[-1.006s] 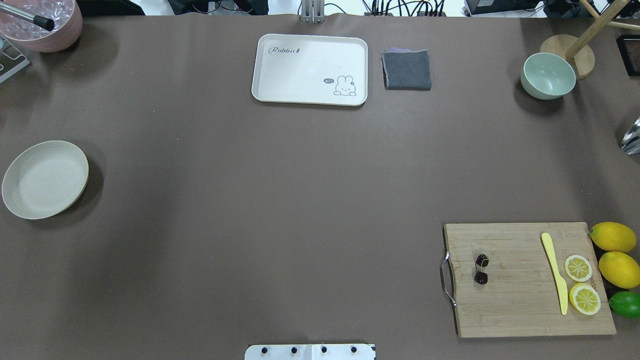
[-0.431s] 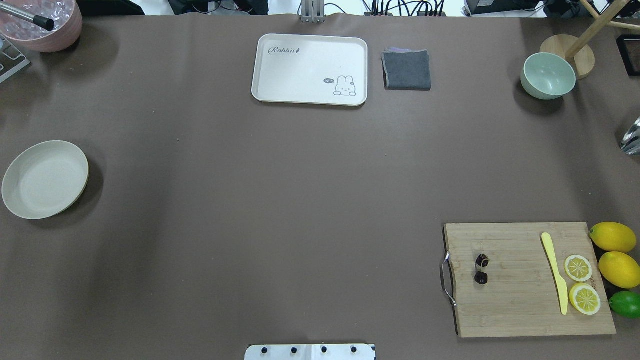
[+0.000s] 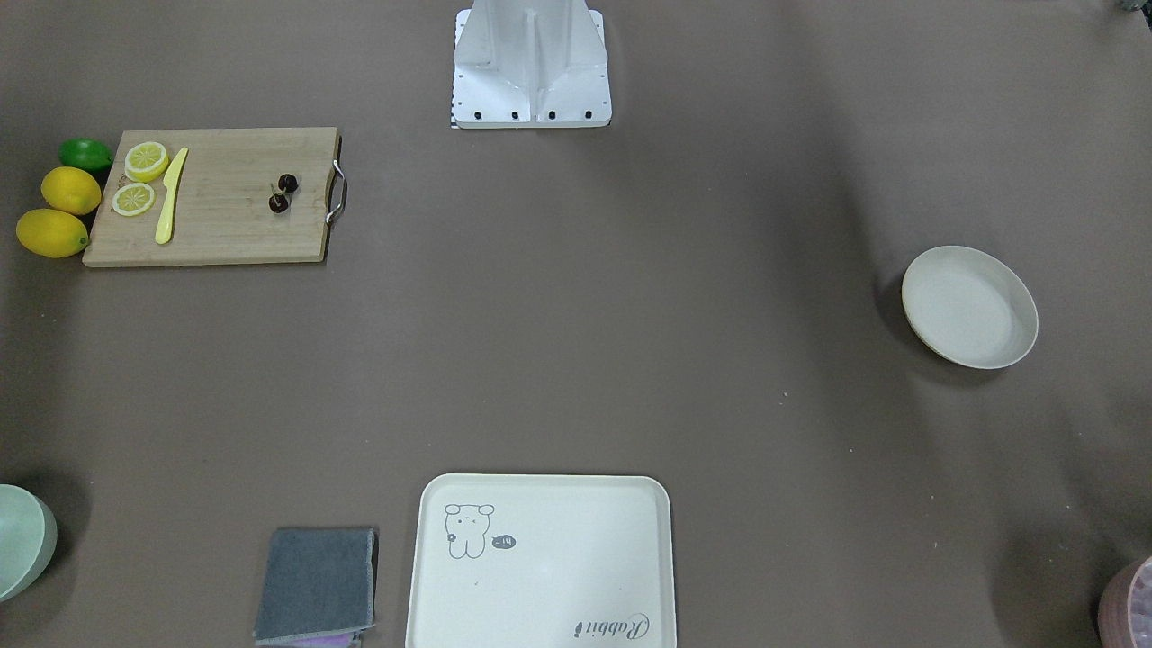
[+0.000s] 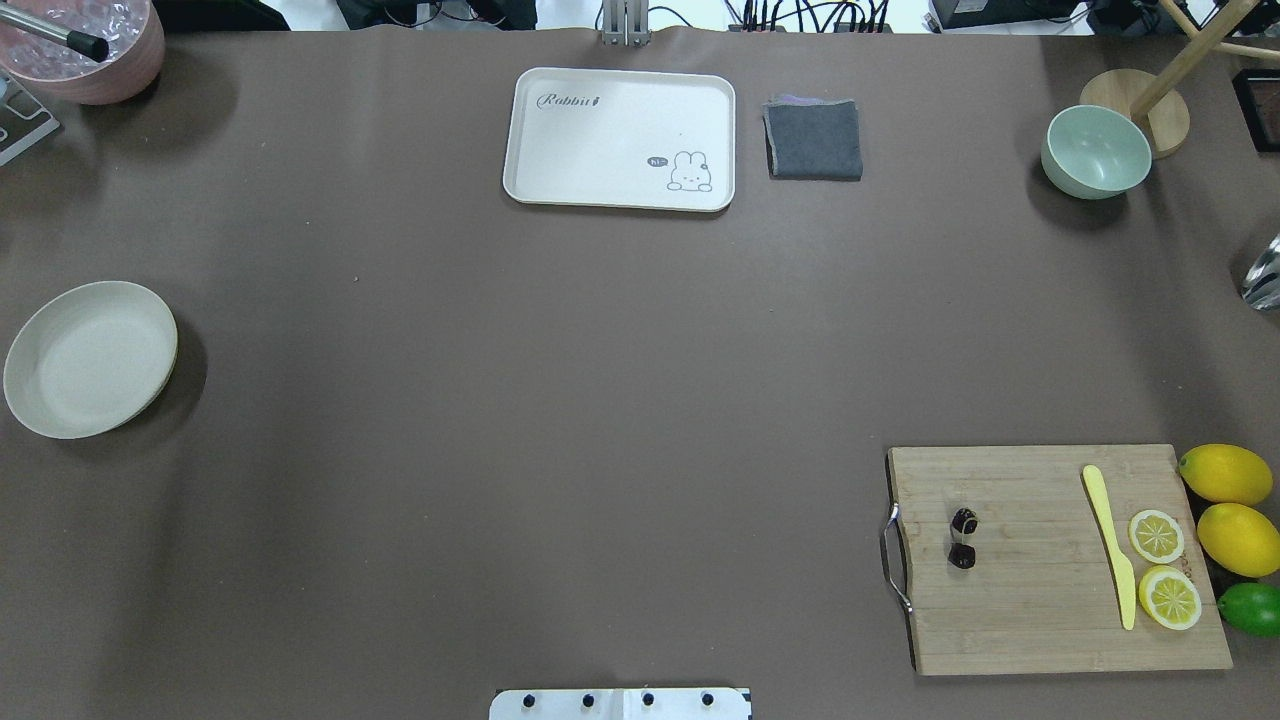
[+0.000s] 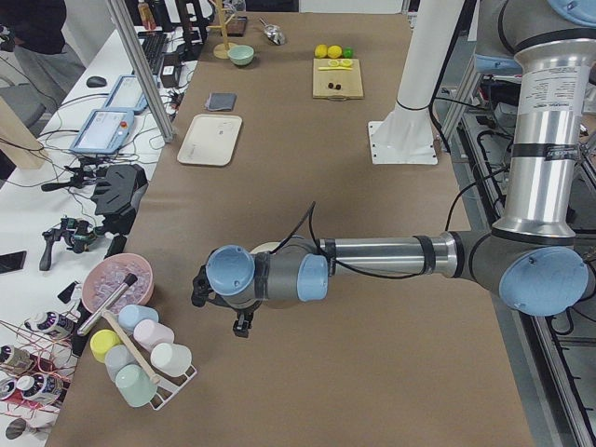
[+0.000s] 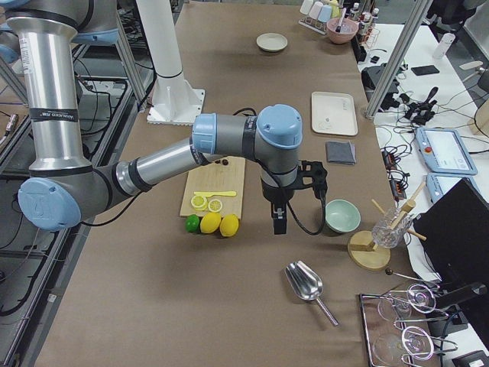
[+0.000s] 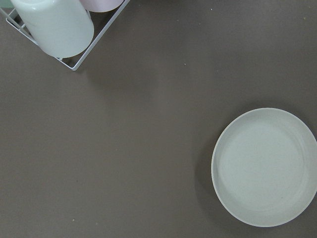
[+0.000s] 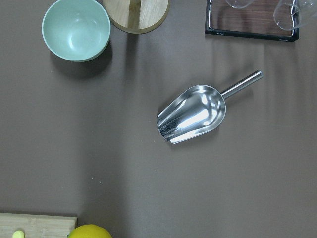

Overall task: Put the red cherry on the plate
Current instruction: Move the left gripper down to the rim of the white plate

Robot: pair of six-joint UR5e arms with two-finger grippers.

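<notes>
Cherry: dark pair on board; stems barely visible.
Plate: well apart from cherry.
Left hand: near plate; empty; whether open or closed cannot be told.
Right hand: empty; whether open or closed cannot be told.

The red cherry, a dark, glossy joined pair, lies at the near right; the plate, round, cream and shallow, sits flat well apart at the left

Robotics lab: left arm over brown tabletop, white pedestal, teach pendants and cable clutter on side bench, aluminium framing.
</notes>
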